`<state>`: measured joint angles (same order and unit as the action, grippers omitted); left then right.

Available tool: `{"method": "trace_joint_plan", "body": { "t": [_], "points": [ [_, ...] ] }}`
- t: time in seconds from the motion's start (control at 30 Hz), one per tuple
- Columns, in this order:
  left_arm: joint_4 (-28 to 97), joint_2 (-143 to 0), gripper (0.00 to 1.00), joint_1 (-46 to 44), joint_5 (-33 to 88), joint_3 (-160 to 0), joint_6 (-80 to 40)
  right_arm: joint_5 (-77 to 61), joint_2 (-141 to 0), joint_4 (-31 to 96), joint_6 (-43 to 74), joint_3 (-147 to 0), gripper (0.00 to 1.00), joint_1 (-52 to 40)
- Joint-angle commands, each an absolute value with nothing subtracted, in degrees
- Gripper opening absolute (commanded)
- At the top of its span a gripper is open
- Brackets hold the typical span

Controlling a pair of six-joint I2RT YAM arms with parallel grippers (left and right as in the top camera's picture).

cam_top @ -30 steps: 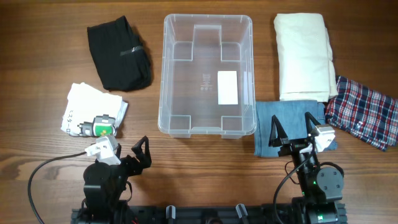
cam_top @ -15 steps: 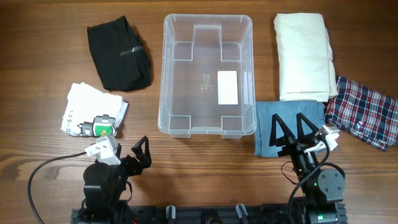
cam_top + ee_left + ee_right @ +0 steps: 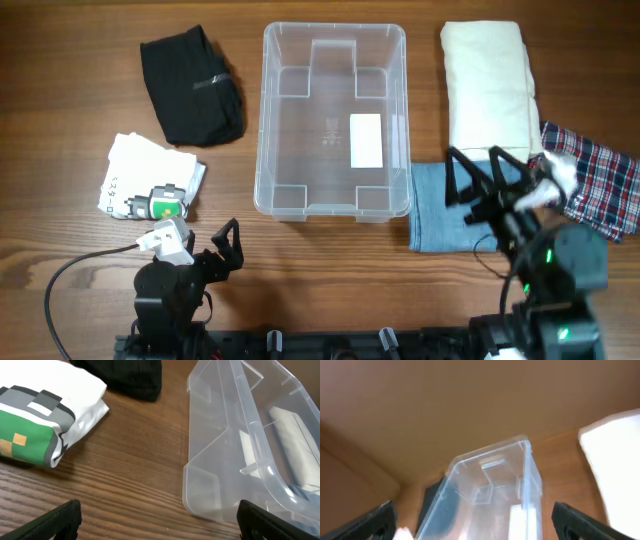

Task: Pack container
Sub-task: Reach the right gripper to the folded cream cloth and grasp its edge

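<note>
The clear container point(image 3: 310, 130) stands empty in the middle of the table, a white label on its base. My left gripper point(image 3: 226, 245) rests open near the front edge, left of the tub's near corner; its wrist view shows that corner of the container point(image 3: 225, 435) and bare wood between the fingers point(image 3: 55, 520). My right gripper point(image 3: 478, 175) hangs open above a folded blue denim piece point(image 3: 440, 215), just right of the tub. It holds nothing, and its tilted, blurred wrist view looks along the container point(image 3: 490, 490).
A black garment point(image 3: 192, 85) lies at the back left and a folded white printed shirt point(image 3: 150, 178) at the left. A cream folded cloth point(image 3: 488, 90) and a plaid cloth point(image 3: 595, 175) lie at the right.
My right arm has risen higher and moved away from the front edge, over the blue denim, staying open. The left arm has not moved.
</note>
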<state>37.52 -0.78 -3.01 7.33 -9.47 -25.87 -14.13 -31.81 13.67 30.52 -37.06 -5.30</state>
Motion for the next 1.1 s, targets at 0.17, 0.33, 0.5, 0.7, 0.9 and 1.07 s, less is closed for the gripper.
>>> {"method": "trace_joint_plan", "body": {
  "t": [0.17, 0.33, 0.5, 0.7, 0.9, 1.07],
  "points": [
    [37.4, -0.2, 1.0, -3.1, 7.6, -9.2, -26.2, -10.9, -67.2, 48.8, 7.6, -83.0, 1.0, 0.5],
    [37.4, -0.2, 1.0, -3.1, 7.6, -9.2, -26.2, -11.0, -83.2, 61.0, 4.5, -101.4, 1.0, 11.4],
    [37.4, -0.2, 1.0, -3.1, 7.6, -9.2, -26.2, -11.2, -94.2, 59.0, 3.4, -102.4, 0.99, 18.0],
    [37.4, -0.2, 1.0, -3.1, 7.6, -9.2, -26.2, -6.5, -103.8, 53.4, -5.0, -102.3, 1.0, 22.5],
    [37.4, -0.2, 1.0, -3.1, 7.6, -9.2, -26.2, -9.3, -112.5, 51.3, -13.1, -102.3, 1.0, 23.8],
    [37.4, -0.2, 1.0, -3.1, 7.6, -9.2, -26.2, -11.2, -121.4, 50.9, -14.9, -102.3, 1.0, 24.1]
  ]
}}
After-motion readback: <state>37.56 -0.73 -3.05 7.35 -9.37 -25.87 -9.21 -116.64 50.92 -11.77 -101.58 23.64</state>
